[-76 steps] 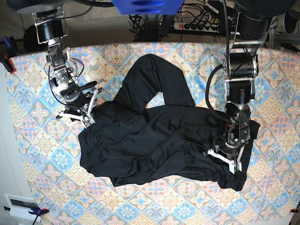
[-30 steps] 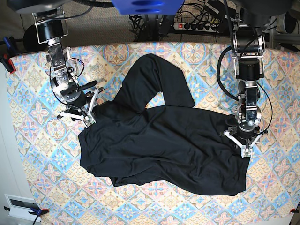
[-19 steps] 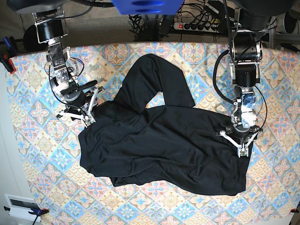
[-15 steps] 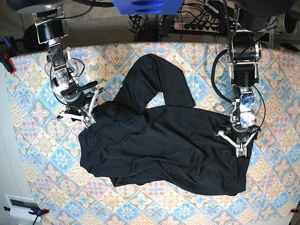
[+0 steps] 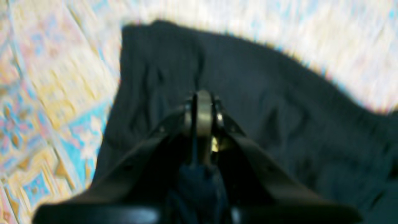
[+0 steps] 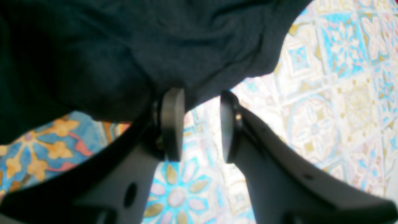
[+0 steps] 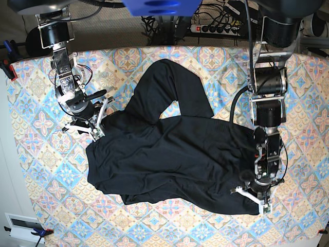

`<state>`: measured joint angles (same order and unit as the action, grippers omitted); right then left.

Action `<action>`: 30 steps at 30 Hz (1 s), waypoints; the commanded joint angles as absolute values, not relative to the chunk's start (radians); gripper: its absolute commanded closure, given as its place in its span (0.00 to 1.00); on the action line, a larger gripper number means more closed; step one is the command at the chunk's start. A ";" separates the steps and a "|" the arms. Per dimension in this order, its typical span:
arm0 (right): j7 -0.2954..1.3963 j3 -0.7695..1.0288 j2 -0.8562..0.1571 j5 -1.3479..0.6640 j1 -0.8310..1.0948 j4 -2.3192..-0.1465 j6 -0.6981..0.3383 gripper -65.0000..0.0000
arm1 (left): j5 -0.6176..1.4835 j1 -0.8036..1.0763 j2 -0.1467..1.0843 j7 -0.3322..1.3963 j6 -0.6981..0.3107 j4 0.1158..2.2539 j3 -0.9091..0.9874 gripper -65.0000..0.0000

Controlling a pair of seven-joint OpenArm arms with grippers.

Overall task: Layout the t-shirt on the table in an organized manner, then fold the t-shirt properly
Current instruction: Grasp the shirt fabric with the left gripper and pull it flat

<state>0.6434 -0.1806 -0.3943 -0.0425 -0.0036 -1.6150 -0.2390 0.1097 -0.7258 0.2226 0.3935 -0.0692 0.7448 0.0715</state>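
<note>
While your left gripper (image 5: 199,107) sits with its jaws pressed fully together over the black t-shirt (image 7: 175,164), the blurred wrist view doesn't show whether any cloth is actually pinched between them. If they have closed on nothing, a pull will leave the near hem corner where it lies; if they have caught two layers, the pull could drag the whole garment across the worktop (image 7: 41,170) and bunch it further.

Farther up, your right gripper (image 6: 199,124) has its jaws parted, holding nothing, with one finger (image 6: 171,124) hovering well above the shirt's edge and patterned cloth showing in the gap. Closing from there would grab only air.

The shirt lies crumpled across the middle of the worktop, one part thrown toward the far edge. I can read no brand, label or writing anywhere.
</note>
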 commanded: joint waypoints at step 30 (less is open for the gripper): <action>0.624 -0.176 -0.407 -0.042 -0.021 -1.621 -0.232 0.71 | 0.397 -0.642 0.248 0.384 -0.073 0.602 0.071 0.62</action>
